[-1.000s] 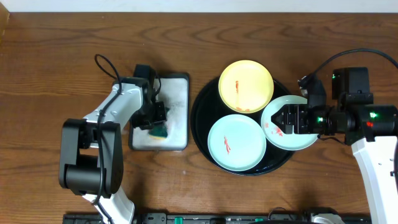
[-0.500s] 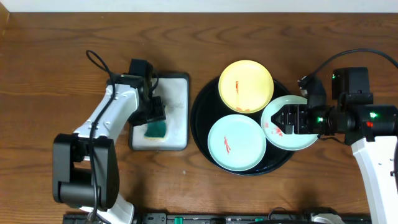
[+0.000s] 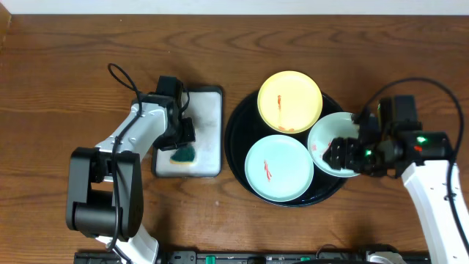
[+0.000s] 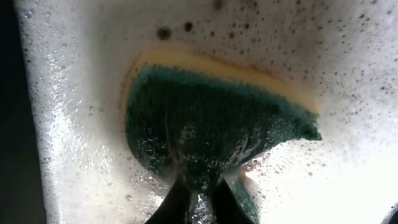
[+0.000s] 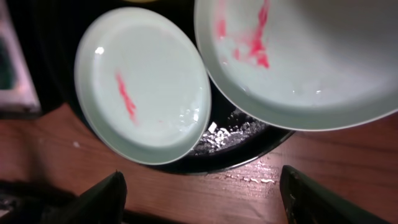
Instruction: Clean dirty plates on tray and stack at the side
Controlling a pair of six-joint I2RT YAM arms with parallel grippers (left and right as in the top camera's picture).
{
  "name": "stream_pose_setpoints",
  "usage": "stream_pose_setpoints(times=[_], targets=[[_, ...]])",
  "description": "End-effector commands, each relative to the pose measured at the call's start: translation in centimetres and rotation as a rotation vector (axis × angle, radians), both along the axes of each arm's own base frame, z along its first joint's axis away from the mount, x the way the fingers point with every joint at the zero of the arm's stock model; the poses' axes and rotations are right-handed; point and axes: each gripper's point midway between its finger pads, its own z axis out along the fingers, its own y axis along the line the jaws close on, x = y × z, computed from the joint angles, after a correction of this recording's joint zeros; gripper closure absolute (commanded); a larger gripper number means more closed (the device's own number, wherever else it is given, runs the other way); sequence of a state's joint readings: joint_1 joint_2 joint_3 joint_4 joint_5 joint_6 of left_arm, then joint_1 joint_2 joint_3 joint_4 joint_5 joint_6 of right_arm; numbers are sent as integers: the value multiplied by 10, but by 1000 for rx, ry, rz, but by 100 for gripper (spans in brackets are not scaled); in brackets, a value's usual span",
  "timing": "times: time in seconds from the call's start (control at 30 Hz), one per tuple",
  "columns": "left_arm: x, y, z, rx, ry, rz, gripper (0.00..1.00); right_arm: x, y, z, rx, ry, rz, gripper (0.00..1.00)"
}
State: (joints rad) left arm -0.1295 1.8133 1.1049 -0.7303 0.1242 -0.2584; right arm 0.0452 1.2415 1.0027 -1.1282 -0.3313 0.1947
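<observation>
**Wooden table (image 3: 58, 73) calm on the left, right arm turning in over the plates**

Over the last second the right gripper (image 5: 202, 177) has swung round. Its arm lay straight across from the right edge and now angles up from the lower right. The head sits over the right side of the pale mint-green plate (image 3: 325, 139), which leans on the right rim of the large round black tray (image 3: 236, 139). Seen from the wrist, the fingers stand wide apart with only tabletop and tray edge between them. The plate, red smears across it, lies just beyond them and is not gripped. I judge the arm is lining up to take the front mint-green plate by its right rim — nothing looks lifted yet.

The left gripper (image 4: 199, 190) has hardly travelled. It slid a little along the white rectangular sponge tray (image 3: 209, 110) and came back. Its fingers are pinched close on the green sponge (image 4: 205, 118), which presses into soapy foam. That reads as loading the sponge before any wiping.

All three plates sit on the black tray, dirty — the pale yellow plate (image 3: 289, 101) at the back and the second mint-green plate (image 3: 278, 169) at the front each carry a red streak. No stack exists at the side, so the cleaning looks barely begun.
</observation>
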Motion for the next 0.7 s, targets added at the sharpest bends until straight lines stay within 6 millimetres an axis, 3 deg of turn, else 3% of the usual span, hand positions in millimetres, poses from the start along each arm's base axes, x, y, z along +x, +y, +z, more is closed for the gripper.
stream_pose_setpoints(times=[0.0, 0.2, 0.47, 0.6, 0.67], targets=[[-8, 4, 4, 25, 46, -6, 93, -10, 2, -18, 2, 35, 5, 23], [-7, 3, 36, 13, 3, -6, 92, -14, 16, -37, -6, 35, 77, 25], [-14, -7, 40, -47, 24, -10, 93, -2, 26, -62, -61, 62, 136, 25], [-16, -19, 56, -120, 13, -20, 93, 1, 27, -82, -68, 117, 142, 37], [-14, -22, 73, -136, -17, -24, 93, 1, 28, -92, -72, 147, 146, 48]])
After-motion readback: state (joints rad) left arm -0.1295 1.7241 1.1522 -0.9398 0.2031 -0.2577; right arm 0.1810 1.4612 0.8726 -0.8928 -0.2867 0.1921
